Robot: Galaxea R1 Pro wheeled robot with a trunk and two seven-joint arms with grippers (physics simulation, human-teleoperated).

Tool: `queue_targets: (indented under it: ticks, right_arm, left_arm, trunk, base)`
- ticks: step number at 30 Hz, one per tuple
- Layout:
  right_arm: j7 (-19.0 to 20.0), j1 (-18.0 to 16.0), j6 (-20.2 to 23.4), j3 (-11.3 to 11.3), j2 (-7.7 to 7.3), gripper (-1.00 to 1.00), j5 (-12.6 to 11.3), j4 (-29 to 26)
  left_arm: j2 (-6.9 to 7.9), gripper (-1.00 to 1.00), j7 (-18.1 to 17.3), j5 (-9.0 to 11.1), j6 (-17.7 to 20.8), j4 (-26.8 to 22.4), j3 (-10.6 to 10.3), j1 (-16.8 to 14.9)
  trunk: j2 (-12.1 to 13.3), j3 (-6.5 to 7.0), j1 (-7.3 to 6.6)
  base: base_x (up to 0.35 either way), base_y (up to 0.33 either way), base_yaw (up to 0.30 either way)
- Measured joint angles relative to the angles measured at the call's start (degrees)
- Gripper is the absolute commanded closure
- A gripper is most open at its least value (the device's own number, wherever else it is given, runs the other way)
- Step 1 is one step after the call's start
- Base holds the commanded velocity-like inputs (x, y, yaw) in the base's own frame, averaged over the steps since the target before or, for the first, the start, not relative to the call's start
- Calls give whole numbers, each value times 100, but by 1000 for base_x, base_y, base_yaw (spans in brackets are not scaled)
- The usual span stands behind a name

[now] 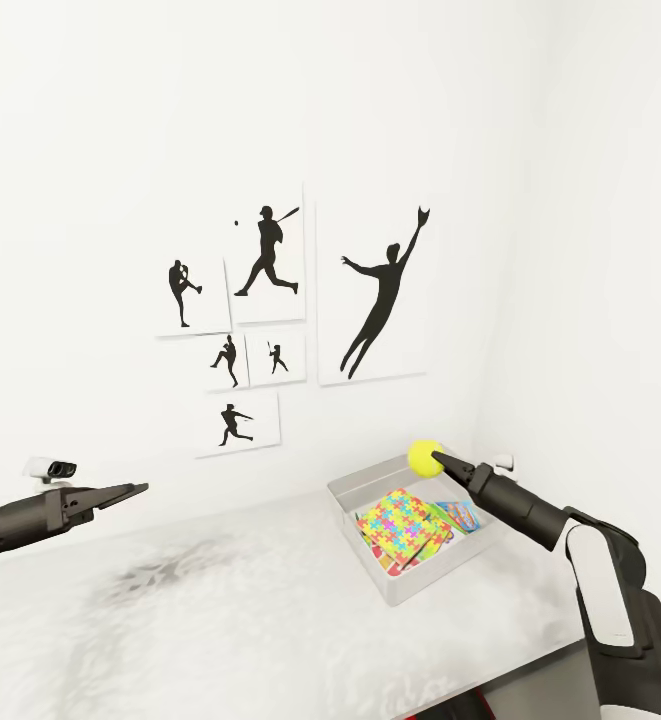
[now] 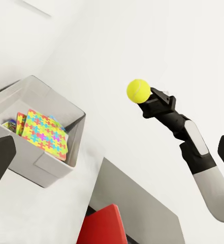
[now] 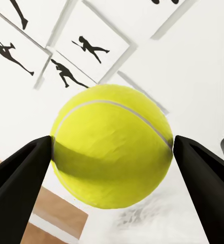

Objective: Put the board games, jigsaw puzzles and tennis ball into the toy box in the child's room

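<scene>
A: Tennis ball [image 1: 425, 458] — where does it sit?

B: Clamped between the two black fingers of the right gripper [image 1: 440, 461], in the air over the far rim of the grey toy box [image 1: 355, 490]. In the right wrist view the ball [image 3: 112, 152] touches both fingers [image 3: 20, 173].

A: What lies in the box?

B: A jigsaw puzzle [image 1: 403, 523] of neon pieces on top, with the colourful lid of a board game [image 1: 460, 514] showing beside it. The box stands on the pale table [image 1: 220, 620], near the corner of the white walls.

A: The other arm?

B: The left gripper [image 1: 138, 489] hangs above the table's left part, well apart from the box, its fingers wide open on nothing. Baseball-player silhouette prints [image 1: 270, 255] hang on the wall behind.
</scene>
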Motion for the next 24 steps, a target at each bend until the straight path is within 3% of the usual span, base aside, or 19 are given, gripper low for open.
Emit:
queue_targets:
  ticks: [3, 9, 19, 24]
  right_arm:
    - [-393, -67, 159, -8, -4, 100, -14, -4]
    - [-1720, -859, 447, 27, 14, 100, -58, 214]
    - [-3293, -2246, 449, 71, 44, 100, 16, 1927]
    - [-4092, -2726, 455, 494, 54, 100, 66, 2711]
  left_arm:
    - [-11, -100, 0, 3, 0, -6, -12, 0]
    - [-20, -100, 0, -7, 0, -17, -20, 0]
    - [-13, -100, 0, -1, 0, -17, -6, 0]
    - [-10, -100, 0, -1, 0, -17, 0, -1]
  trunk:
    - [0, 0, 0]
    - [0, 0, 0]
    - [1, 0, 0]
    - [0, 1, 0]
  base:
    - [0, 0, 0]
    - [0, 0, 0]
    - [0, 0, 0]
    - [0, 0, 0]
